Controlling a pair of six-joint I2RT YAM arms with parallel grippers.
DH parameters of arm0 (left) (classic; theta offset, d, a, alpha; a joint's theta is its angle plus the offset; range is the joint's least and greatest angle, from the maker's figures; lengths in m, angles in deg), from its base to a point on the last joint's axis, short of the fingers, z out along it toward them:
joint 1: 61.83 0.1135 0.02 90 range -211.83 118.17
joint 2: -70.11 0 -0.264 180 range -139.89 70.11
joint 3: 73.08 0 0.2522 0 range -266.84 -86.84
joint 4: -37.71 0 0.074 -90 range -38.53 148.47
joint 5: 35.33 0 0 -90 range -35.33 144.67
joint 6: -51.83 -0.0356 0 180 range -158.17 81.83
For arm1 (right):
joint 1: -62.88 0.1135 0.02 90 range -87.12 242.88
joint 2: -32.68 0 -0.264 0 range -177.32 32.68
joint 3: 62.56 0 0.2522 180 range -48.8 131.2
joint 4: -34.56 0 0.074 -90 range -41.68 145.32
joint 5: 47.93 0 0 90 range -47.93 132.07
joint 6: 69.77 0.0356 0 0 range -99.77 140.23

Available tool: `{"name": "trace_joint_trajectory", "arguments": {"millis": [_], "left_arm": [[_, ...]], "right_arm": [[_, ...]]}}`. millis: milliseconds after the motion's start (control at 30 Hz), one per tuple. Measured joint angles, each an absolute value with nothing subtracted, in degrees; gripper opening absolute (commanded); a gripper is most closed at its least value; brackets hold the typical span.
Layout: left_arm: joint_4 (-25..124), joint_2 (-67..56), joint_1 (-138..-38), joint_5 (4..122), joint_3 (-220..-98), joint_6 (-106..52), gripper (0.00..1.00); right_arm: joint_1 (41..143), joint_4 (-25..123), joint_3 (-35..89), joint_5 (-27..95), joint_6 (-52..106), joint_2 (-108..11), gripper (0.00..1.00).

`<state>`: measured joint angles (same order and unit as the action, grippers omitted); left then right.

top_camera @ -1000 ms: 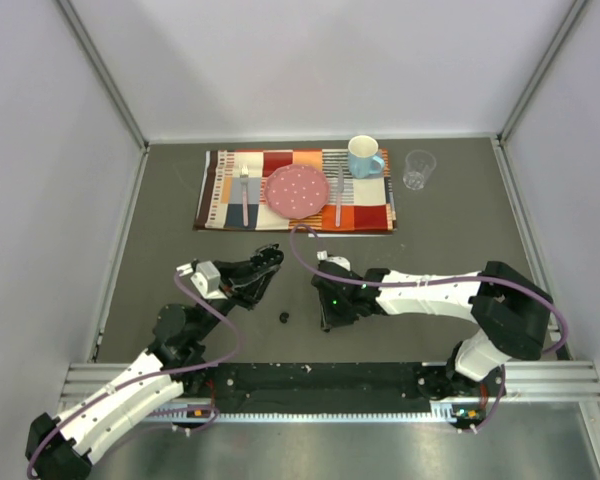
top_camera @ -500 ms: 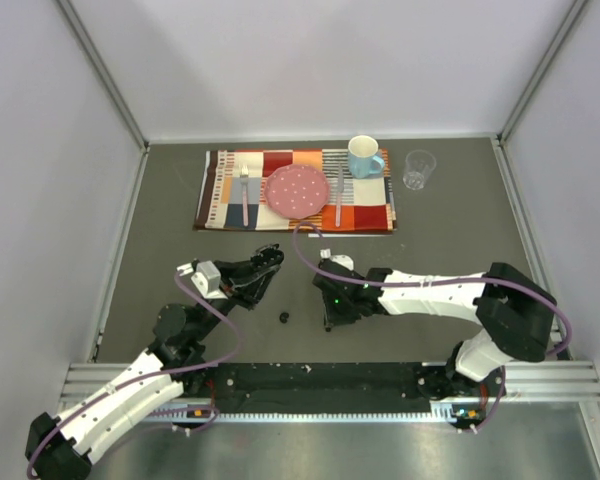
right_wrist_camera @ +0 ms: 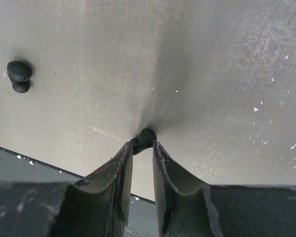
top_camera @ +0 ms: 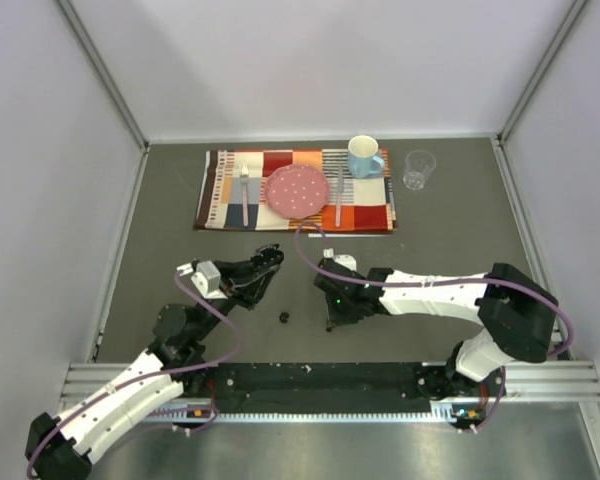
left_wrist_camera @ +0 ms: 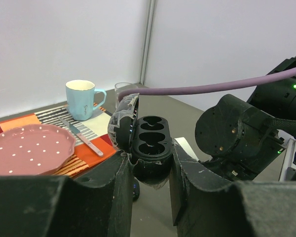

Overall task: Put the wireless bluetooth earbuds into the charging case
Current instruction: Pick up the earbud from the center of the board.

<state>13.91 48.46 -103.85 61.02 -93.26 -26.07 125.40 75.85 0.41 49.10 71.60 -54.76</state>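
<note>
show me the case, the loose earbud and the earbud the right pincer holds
case (left_wrist_camera: 149,132): left wrist view, open base, between the wells
loose earbud (right_wrist_camera: 18,74): right wrist view, on its rounded bud
held earbud (right_wrist_camera: 146,137): right wrist view, on its visible top

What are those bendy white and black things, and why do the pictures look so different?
They are two robot arms bolted to a grey table. One picture looks down from above. The other two come from little cameras on the arms' wrists. The left tool squeezes an open charging case, and its two hollows are empty. The right tool points down at the table and pinches a tiny black earbud. A second earbud lies loose nearby. Farther back, a colourful placemat holds a pink plate, a blue mug and cutlery. A clear glass stands beside it.
</note>
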Motion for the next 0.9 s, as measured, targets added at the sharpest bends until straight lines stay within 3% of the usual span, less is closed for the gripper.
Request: {"name": "trace_joint_trajectory", "arguments": {"millis": [267, 667, 900], "left_arm": [[13.9, 48.5, -103.9, 61.0, -93.3, -26.1, 0.00], [13.8, 49.0, -103.9, 61.0, -93.1, -26.1, 0.00], [14.0, 49.7, -103.9, 61.0, -93.0, -26.1, 0.00]], "right_arm": [[125.4, 76.0, 0.4, 48.3, 73.0, -54.8, 0.21], [125.4, 77.2, 0.3, 45.8, 76.1, -55.9, 0.11], [125.3, 77.1, 0.4, 46.1, 75.4, -56.0, 0.15]]}}
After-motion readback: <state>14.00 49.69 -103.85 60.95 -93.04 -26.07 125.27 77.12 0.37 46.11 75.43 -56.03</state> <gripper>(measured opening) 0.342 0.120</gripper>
